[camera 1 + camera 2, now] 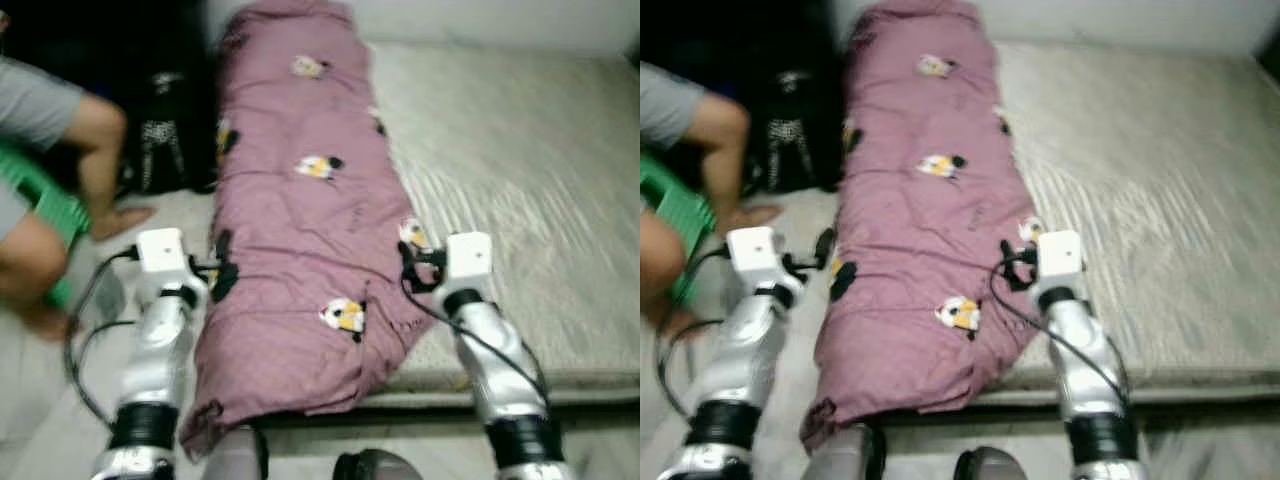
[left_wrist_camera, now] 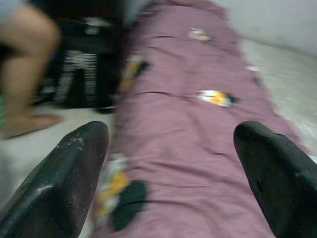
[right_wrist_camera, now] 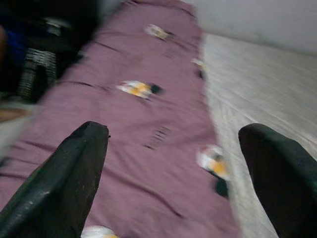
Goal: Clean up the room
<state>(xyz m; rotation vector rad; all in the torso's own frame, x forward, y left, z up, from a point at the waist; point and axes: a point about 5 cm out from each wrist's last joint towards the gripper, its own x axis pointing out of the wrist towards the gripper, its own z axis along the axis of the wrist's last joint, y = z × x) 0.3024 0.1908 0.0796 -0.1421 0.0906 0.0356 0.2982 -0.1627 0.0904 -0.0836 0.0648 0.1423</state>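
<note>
A mauve folded quilt [image 1: 295, 215] with cartoon prints is laid lengthwise along the left side of the mattress [image 1: 520, 190], near end drooping off. It's flanked by the left gripper [image 2: 171, 183] and right gripper [image 3: 173, 183], both spread wide, nothing held. Looks like the approach step; a grab of the near edge is probably needed next. A seated person [image 1: 50, 190] is noted far left.

A person in grey shorts [image 1: 30, 100] sits at the left on a green plastic stool [image 1: 45, 205], one bare foot [image 1: 120, 220] flat on the pale floor [image 1: 40, 420]. Beside the foot a black bag with white lettering [image 1: 165, 140] stands against the dark background.
</note>
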